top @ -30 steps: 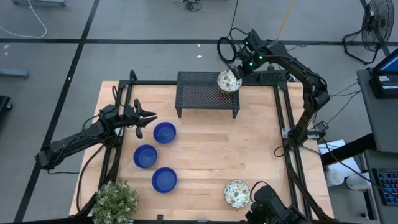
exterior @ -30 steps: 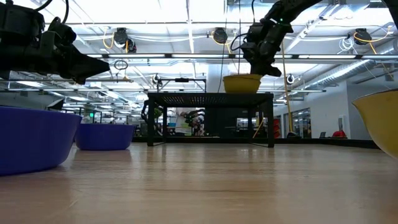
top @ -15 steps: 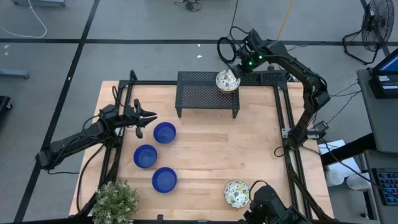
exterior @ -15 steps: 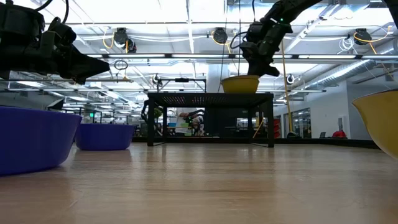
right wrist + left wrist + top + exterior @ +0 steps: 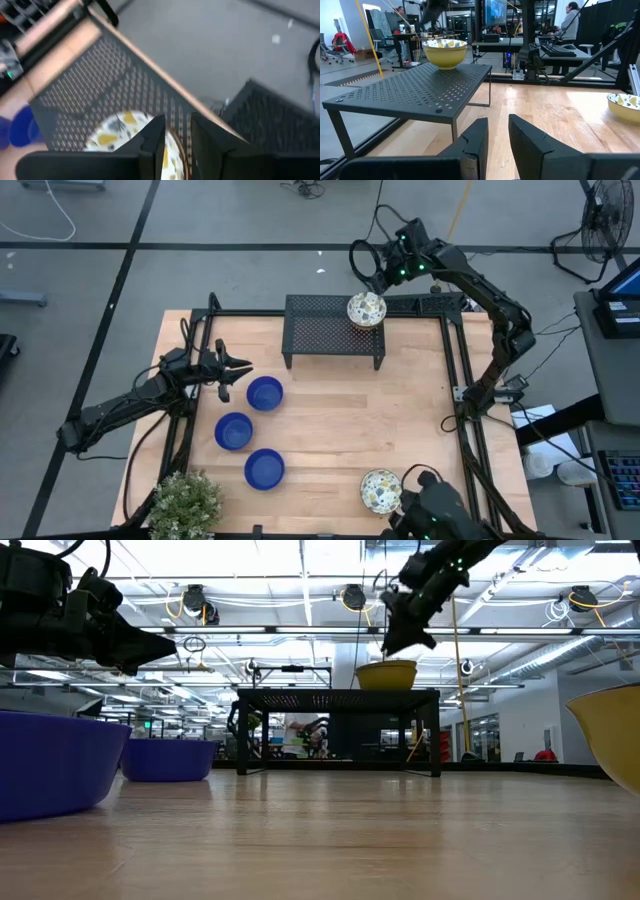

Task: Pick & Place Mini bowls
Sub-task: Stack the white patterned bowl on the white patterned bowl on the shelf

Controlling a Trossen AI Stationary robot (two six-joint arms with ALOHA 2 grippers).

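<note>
From above: a speckled bowl (image 5: 367,309) sits on the black mesh rack (image 5: 333,330) at the table's (image 5: 340,420) far edge, near the rack's right end. The right tool (image 5: 385,272) hangs just beyond it, off the bowl. Three blue bowls (image 5: 264,393) cluster by the left edge, and a second speckled bowl (image 5: 381,490) rests at the near edge toward the right corner (a potted plant (image 5: 185,505) fills the near left corner). The left tool (image 5: 240,367) waits over the left edge, beside the farthest blue bowl.

From table height: the yellow-bottomed bowl (image 5: 387,674) stands on the rack top (image 5: 338,693) with the right tool (image 5: 405,630) above it, clear of the rim.

Left wrist: its fingers (image 5: 475,140) stand slightly apart, holding nothing; the rack (image 5: 415,90) and its bowl (image 5: 444,51) lie ahead.

Right wrist: the fingers (image 5: 152,132) are parted with a narrow gap, empty, and the speckled bowl (image 5: 117,135) lies below on the mesh (image 5: 100,85).

The risk, as judged here: the bowl sits close to the rack's end, so a finger catching the rim as the arm leaves could tip or drag it off the rack.
</note>
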